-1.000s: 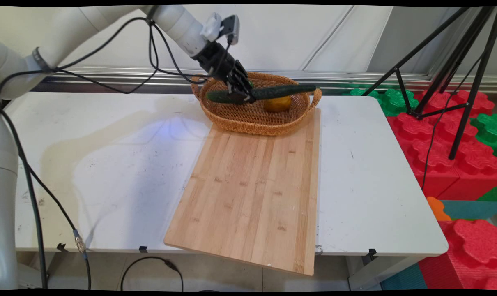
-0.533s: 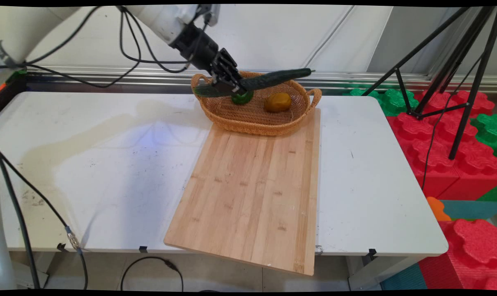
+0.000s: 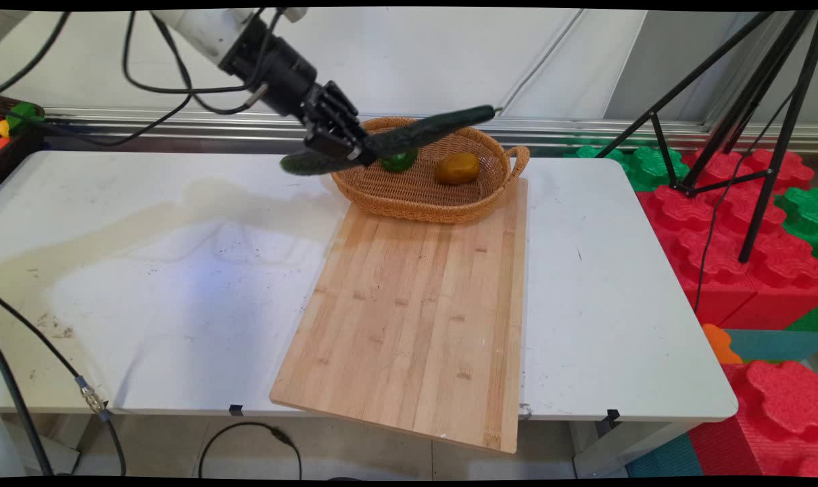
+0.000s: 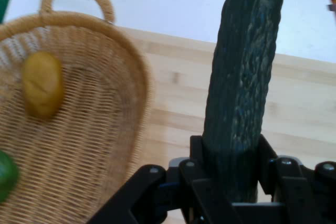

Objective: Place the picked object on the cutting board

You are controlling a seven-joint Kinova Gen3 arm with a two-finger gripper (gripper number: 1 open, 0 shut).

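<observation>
Dark green cucumber (image 3: pixel 395 140) clamped in the black hand (image 3: pixel 345 150), above the wicker basket (image 3: pixel 416 193); no writing legible.

Gripper (image 4: pixel 231 182) is clamping a dark green cucumber (image 4: pixel 242 77) near its lower end; cucumber is running up & out the top edge. Wicker basket (image 4: pixel 113 129) w/ loop handle is sitting at left, holding a yellow-brown potato (image 4: pixel 42 84) & a green item (image 4: pixel 6 176), partly cut off at left edge. Wooden board (image 4: pixel 294 114) is lying beneath, white table (image 4: pixel 168 3) beyond.
</observation>
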